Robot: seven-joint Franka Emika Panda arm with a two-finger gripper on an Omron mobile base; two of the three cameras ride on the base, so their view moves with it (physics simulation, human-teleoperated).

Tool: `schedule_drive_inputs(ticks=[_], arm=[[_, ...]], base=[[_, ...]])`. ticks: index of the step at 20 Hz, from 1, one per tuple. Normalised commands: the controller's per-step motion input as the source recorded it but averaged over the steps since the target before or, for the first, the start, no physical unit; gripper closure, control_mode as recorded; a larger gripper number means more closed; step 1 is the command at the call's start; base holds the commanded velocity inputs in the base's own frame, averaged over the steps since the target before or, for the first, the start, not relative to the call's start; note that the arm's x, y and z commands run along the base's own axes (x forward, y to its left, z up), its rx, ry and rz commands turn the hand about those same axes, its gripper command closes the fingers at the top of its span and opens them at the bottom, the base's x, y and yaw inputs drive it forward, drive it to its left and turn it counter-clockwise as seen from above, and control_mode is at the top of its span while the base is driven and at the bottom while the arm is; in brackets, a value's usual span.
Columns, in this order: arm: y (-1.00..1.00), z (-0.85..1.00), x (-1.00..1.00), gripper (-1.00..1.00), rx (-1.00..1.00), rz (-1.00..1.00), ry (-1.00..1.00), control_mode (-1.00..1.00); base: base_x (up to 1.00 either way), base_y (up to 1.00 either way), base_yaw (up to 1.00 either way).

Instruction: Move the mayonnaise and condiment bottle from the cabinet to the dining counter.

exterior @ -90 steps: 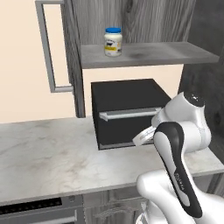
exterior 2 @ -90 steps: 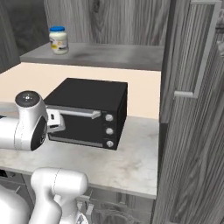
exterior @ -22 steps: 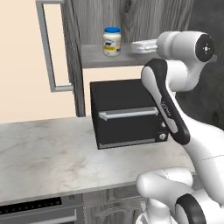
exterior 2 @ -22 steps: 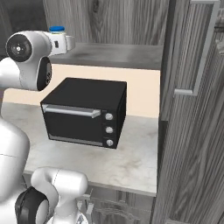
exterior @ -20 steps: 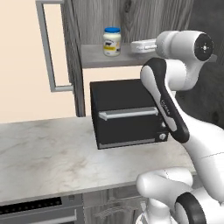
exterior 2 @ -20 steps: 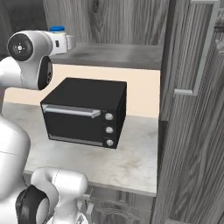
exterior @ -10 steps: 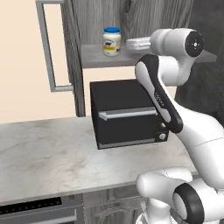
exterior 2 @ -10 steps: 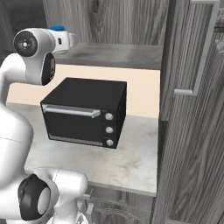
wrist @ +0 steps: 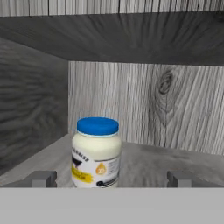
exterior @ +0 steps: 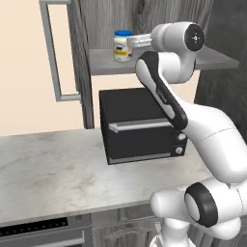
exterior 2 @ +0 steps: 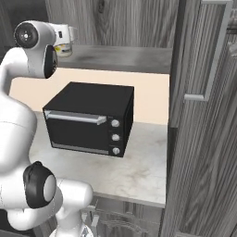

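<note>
Mayonnaise upright on grey cabinet shelf

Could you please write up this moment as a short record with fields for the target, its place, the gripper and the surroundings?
target: mayonnaise, upright, blue lid on
place: grey shelf of the open cabinet, near its left inner wall
gripper: gripper open, level with the jar, fingertips wide to either side, not touching it
below the shelf: black oven on the marble worktop
cabinet doors: both swung open, bar handles visible
condiment bottle: cannot tell where it is
</note>
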Motion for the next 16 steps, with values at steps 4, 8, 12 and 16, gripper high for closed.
schedule_drive_inputs(ticks=[4,8,12,16], arm=[[0.25,0.04,0.25,-1.0,-0.01,0.01,0.09,-1.0],[0.01,0.0,0.37,-1.0,0.0,0.04,0.04,-1.0],[-0.01,0.11,0.19,-1.0,0.02,0.03,0.0,-1.0],[0.0,0.02,0.03,-1.0,0.0,0.0,0.0,-1.0]], base=[[0.0,0.0,0.0],[0.0,0.0,0.0],[0.0,0.0,0.0],[0.0,0.0,0.0]])
